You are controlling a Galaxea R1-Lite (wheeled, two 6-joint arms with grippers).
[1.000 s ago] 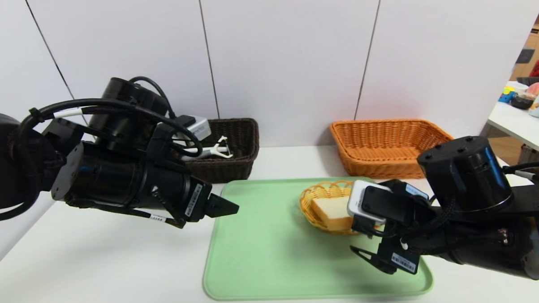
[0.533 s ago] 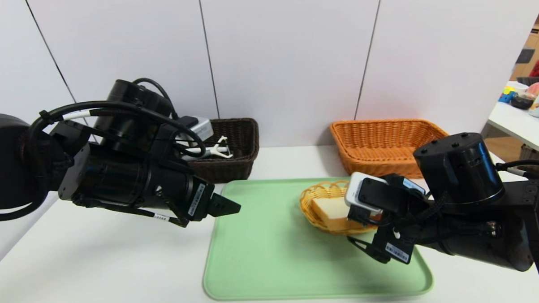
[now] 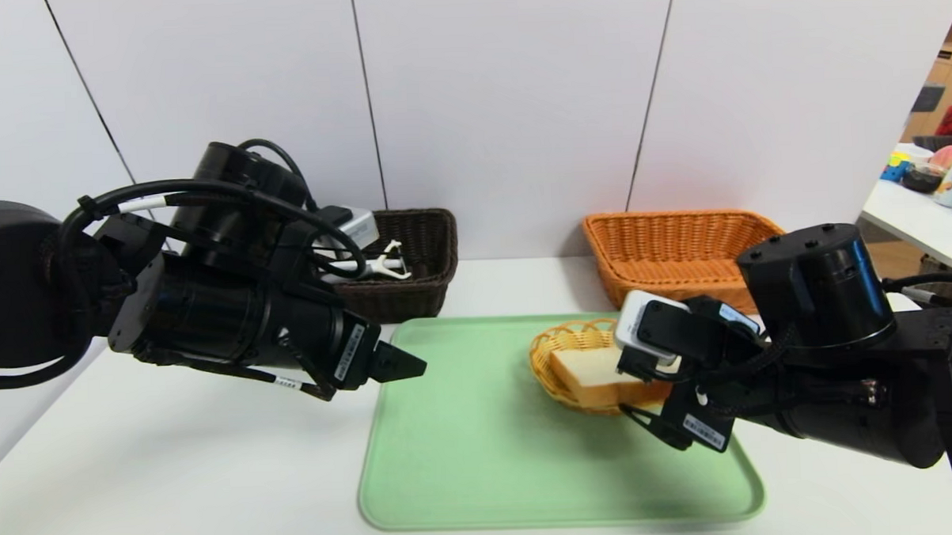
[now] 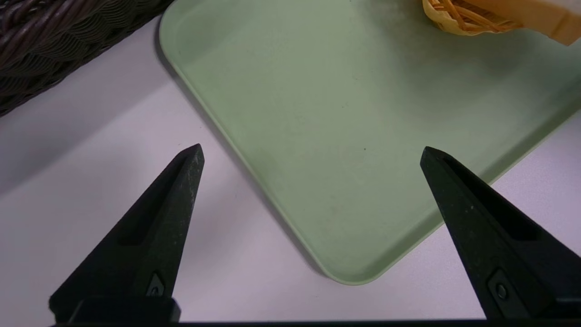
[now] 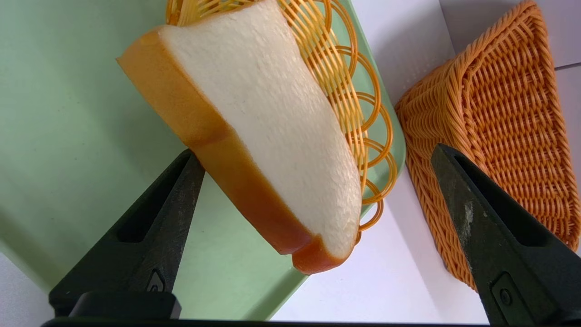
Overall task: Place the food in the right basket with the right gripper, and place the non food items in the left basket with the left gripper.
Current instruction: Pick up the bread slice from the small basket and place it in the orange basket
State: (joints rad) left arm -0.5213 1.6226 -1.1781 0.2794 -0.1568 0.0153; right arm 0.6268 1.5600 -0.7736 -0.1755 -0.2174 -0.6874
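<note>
Right hand (image 5: 317, 149) has moved closer to the bread (image 3: 587, 374); we're near grasp.
Green tray (image 3: 483, 457) carries the small yellow basket (image 3: 537, 356) with the bread in it, orange basket (image 3: 681, 240) beyond. Left hand (image 4: 313, 147) idles by the tray's left edge; peeler (image 3: 381, 266) is in the dark basket (image 3: 441, 257). Both hands' fingers stand apart, nothing held. We'd line up, then clamp.

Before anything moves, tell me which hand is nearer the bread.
Right: the right hand is open around the bread; the left hand hangs beyond the tray's left edge.
</note>
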